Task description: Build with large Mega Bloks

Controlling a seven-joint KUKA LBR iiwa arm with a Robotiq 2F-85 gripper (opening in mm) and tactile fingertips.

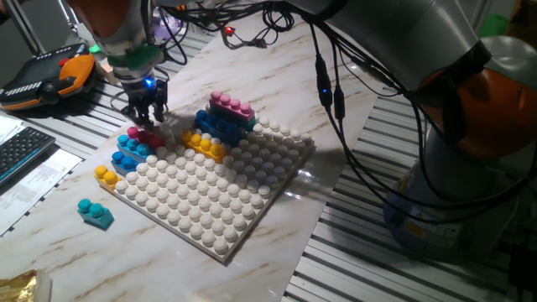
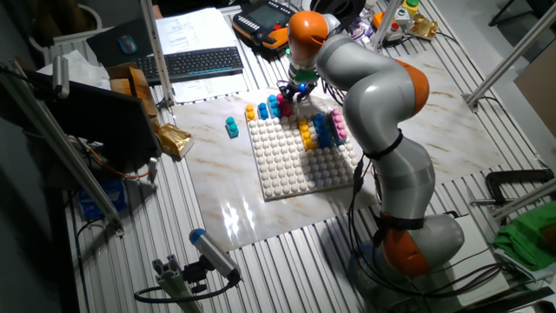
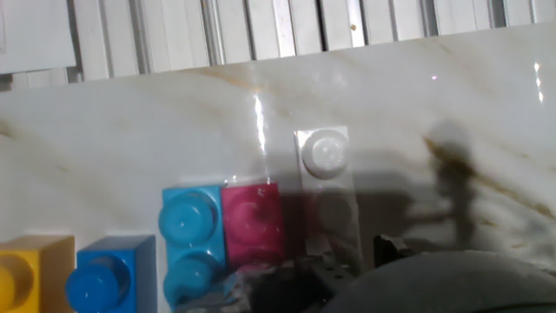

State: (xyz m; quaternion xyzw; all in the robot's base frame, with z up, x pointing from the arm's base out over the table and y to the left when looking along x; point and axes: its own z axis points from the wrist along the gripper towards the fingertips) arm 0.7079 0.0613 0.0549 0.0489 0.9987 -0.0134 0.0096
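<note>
Two neighbouring overviews — one close-up

1. You have the baseplate [image 1: 214,193] lying flat on the table [image 1: 277,75].
2. A stack of bricks [image 1: 225,117] sits on its far edge.
3. A row of bricks [image 1: 126,155] lines its left corner, with the gripper [image 1: 144,109] above them.
4. One loose brick [image 1: 96,213] lies on the table, apart from the plate's left side.
5. A keyboard [image 1: 21,151] lies further left.

Fingers [image 3: 347,261] blurred, cut off below.
</note>
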